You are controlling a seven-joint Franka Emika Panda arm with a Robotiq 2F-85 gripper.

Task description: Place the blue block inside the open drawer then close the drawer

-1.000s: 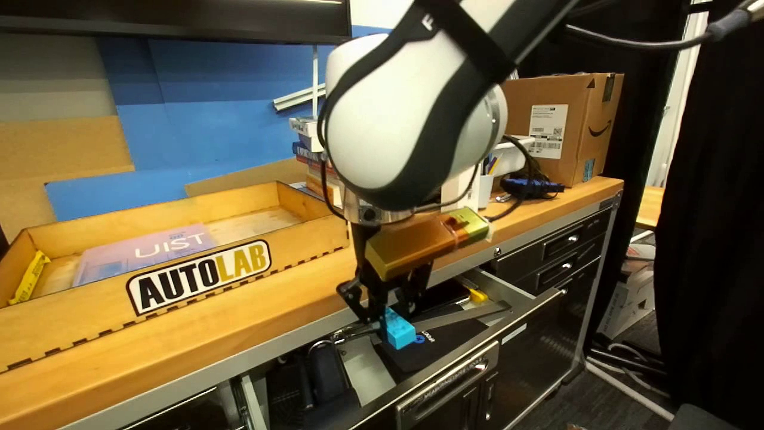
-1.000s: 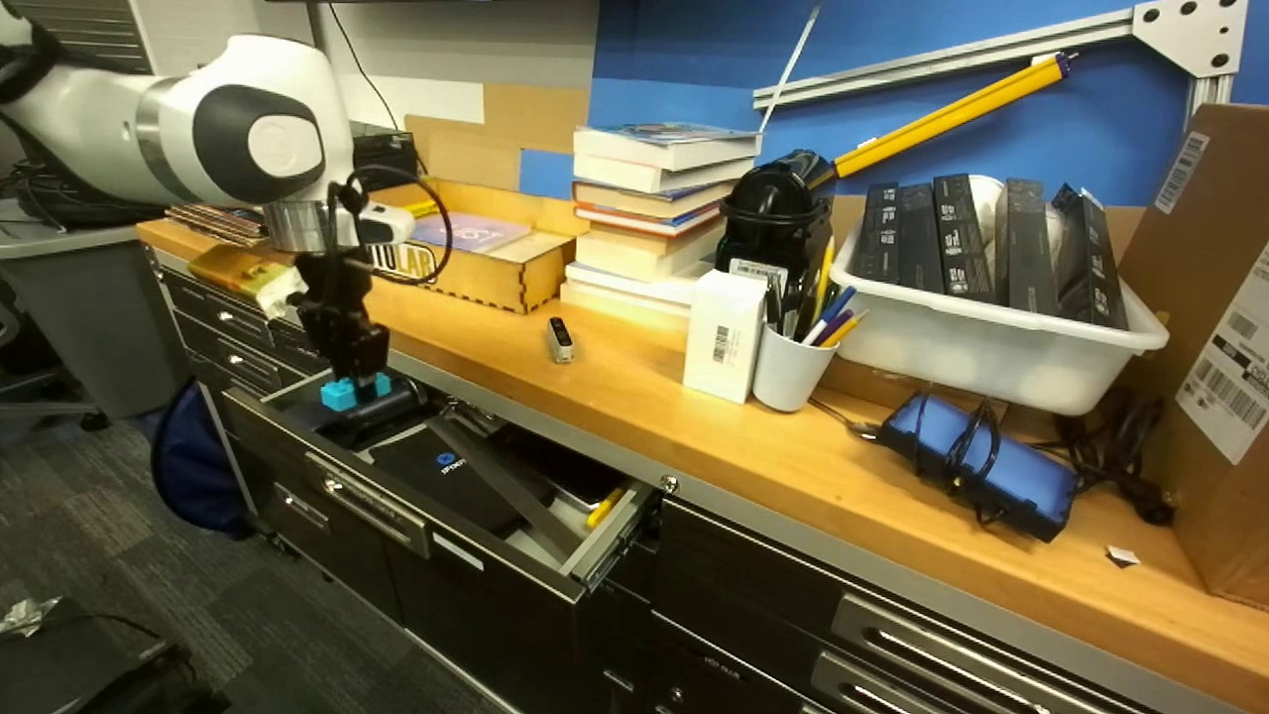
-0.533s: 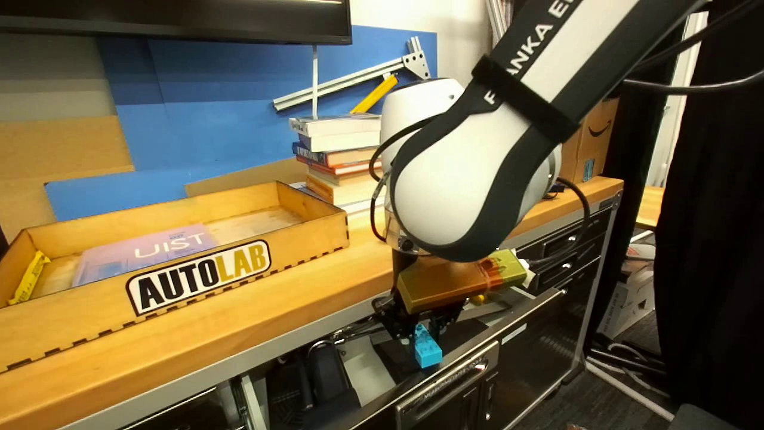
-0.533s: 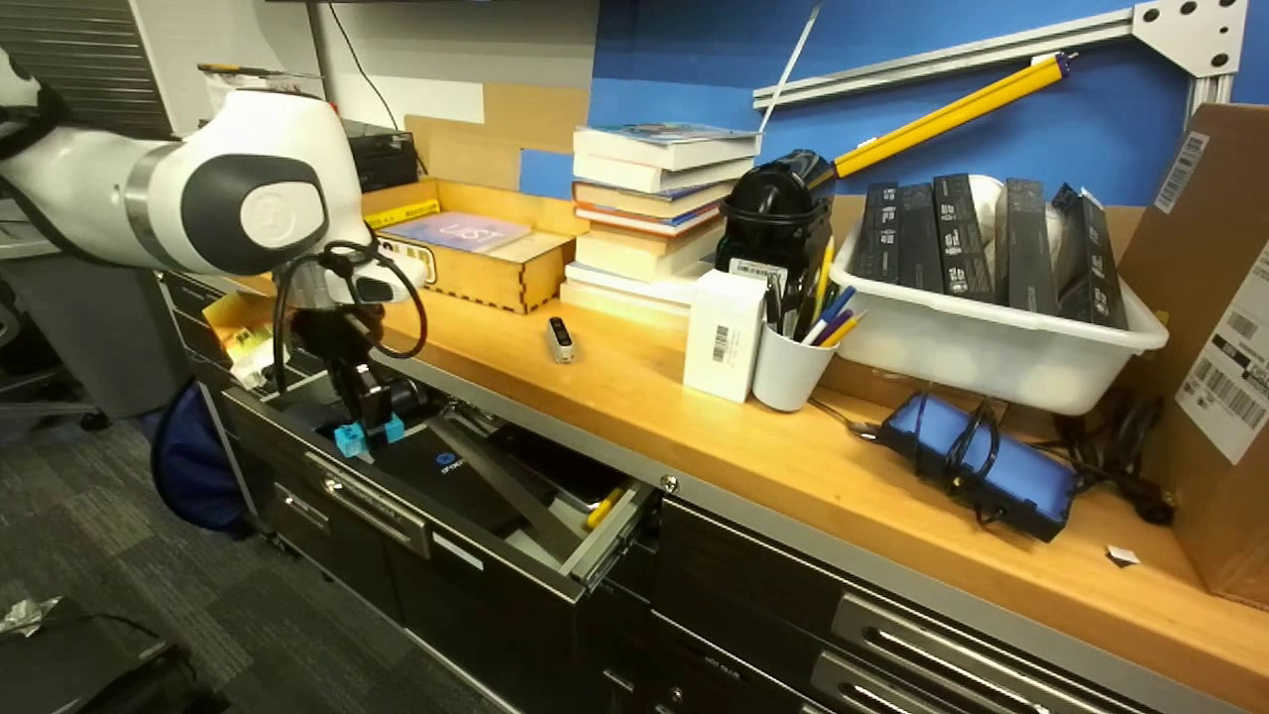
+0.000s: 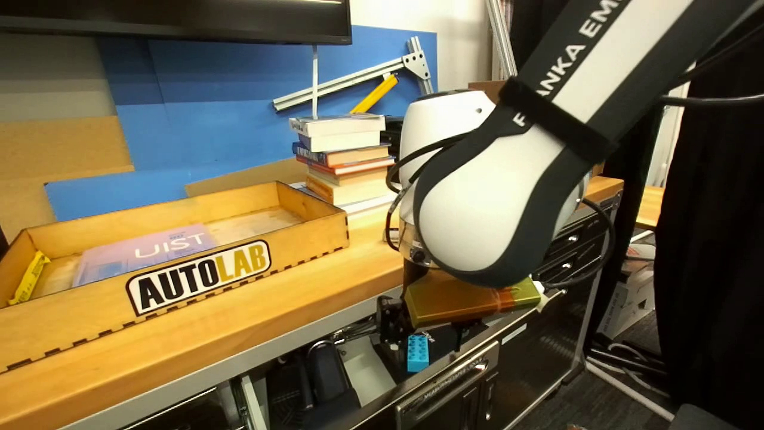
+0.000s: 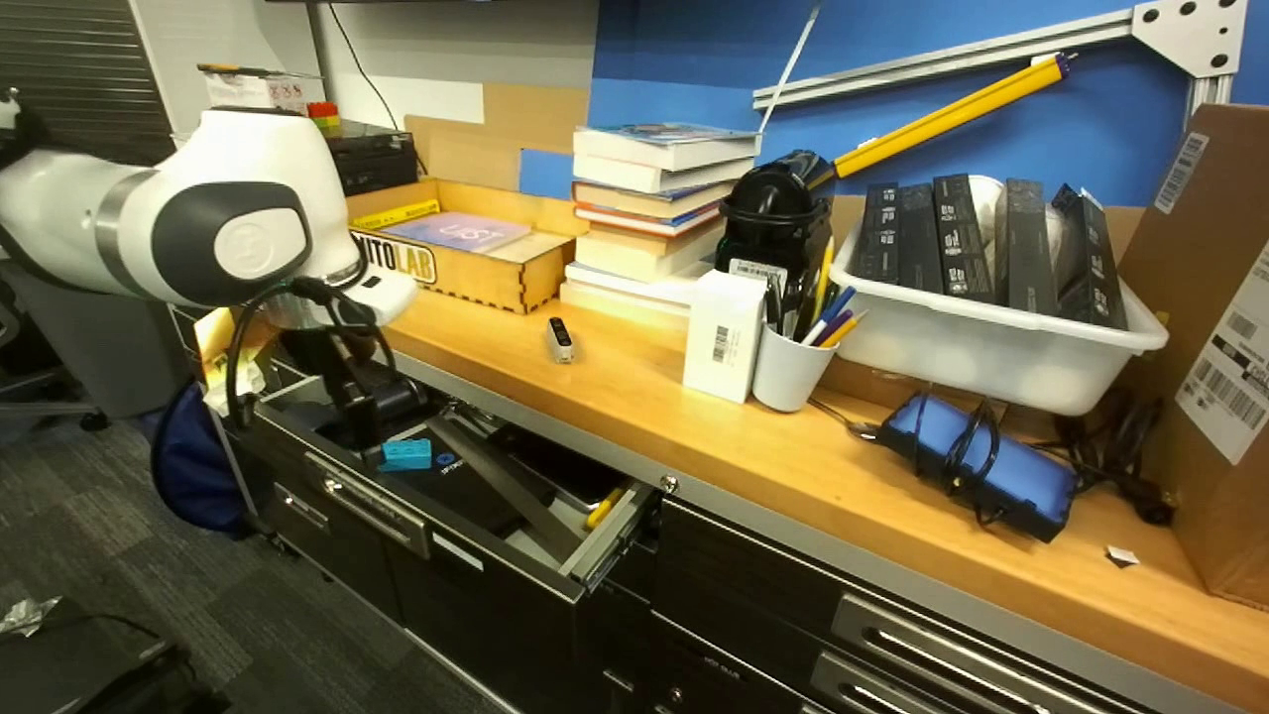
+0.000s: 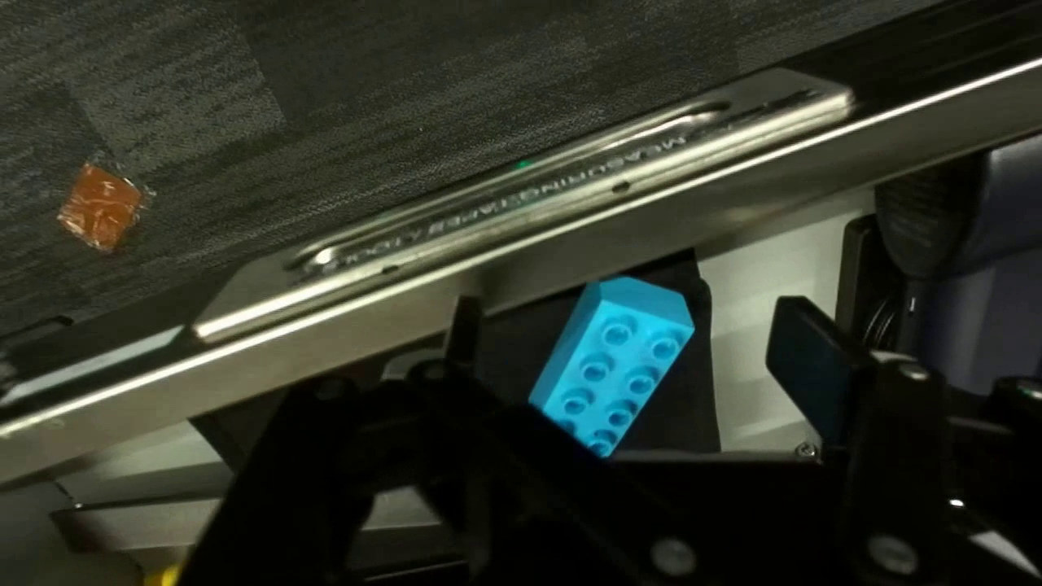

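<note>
Claw (image 7: 633,338) was spread wide, gripping nothing: its pads (image 7: 806,366) stood off either side of the blue block (image 7: 615,366), gaps visible both ways. Block was between and below the pads, inside the walls of the drawer (image 7: 765,203), over a flat dark item (image 7: 688,391). Both exterior views agreed on the drawer part. Couldn't tell if it lay fully at rest; one end was hidden by the claw's own black body in my wrist view.

Step in hand, as I judged it: tail end of placing. Closing not yet begun, drawer pulled out under the claw.

Next move called for a straight lift, so the pads wouldn't clip the block and drag it along. Then I'd need to take the claw out past the drawer's front, beyond the handle strip (image 7: 521,203), drop to its level and push in toward the counter (image 6: 615,397), to the claw's right in an exterior view. Bringing the pads together first seemed wise, for a tidier pushing face. Main risk I saw: a pad snagging the drawer's front wall on the way out.
</note>
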